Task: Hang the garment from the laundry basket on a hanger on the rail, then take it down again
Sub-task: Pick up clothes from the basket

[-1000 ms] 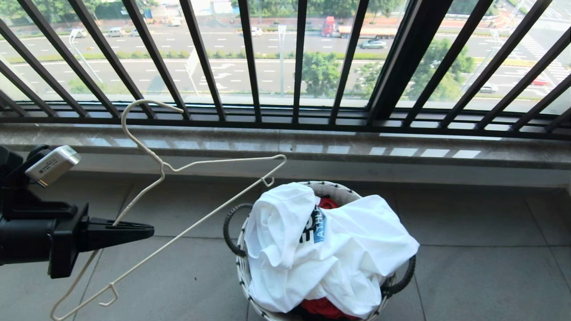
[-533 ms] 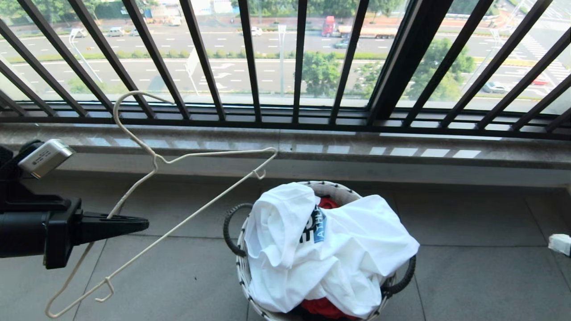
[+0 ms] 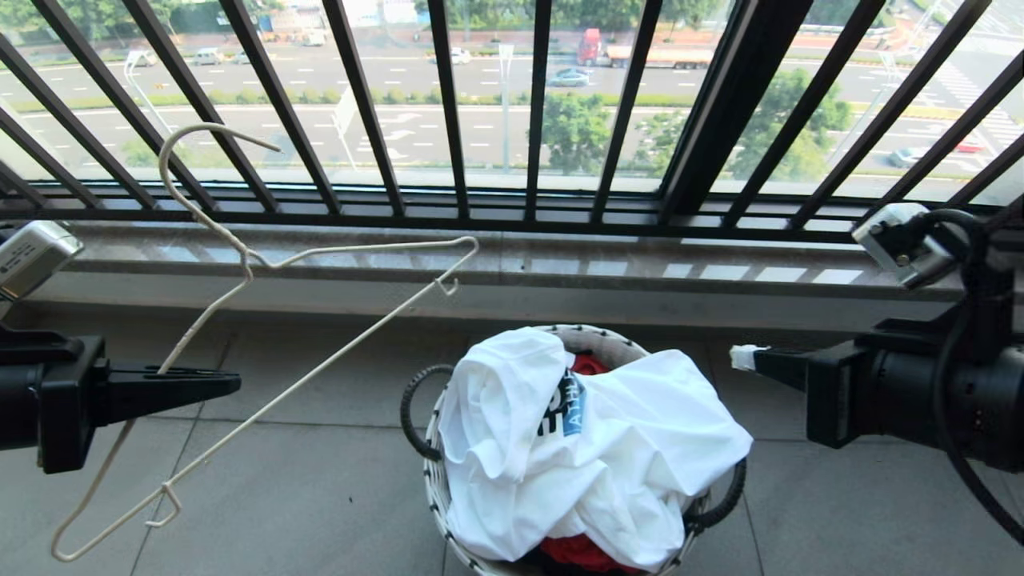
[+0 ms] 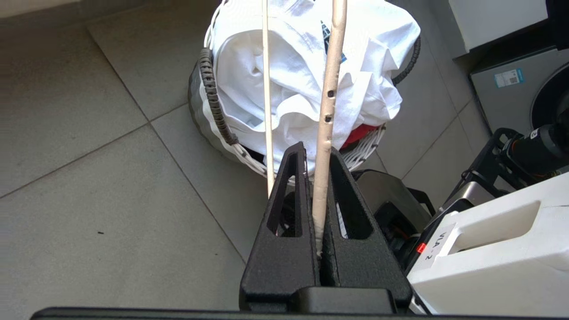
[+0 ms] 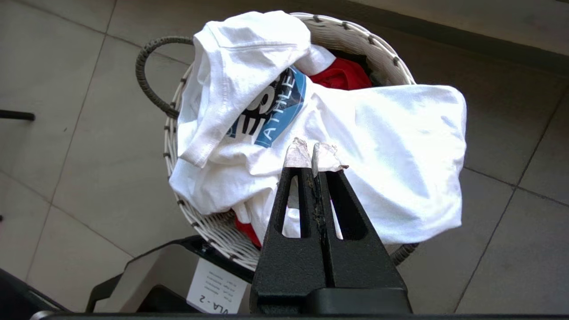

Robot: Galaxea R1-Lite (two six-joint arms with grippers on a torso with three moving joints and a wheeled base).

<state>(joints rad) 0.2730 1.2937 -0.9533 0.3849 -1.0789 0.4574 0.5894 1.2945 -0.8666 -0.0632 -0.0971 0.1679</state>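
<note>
At nine o'clock, the left gripper (image 3: 228, 382) is clenched on one arm of the cream wire hanger (image 3: 320, 364), held tilted above the floor. At six o'clock, the white T-shirt (image 3: 592, 448) lies heaped in the woven laundry basket (image 3: 436, 480) over a red garment (image 3: 588, 364). At three o'clock, the right gripper (image 3: 740, 358) hovers pressed together, empty.

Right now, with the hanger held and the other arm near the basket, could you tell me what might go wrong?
The left claw grips the hanger only by one thin wire side, so it may swivel or slip.

The right claw is shut beside the T-shirt; it must open before grasping.

The T-shirt is crumpled over a red garment in the basket, so a grab could lift both, or drag the basket.
</note>
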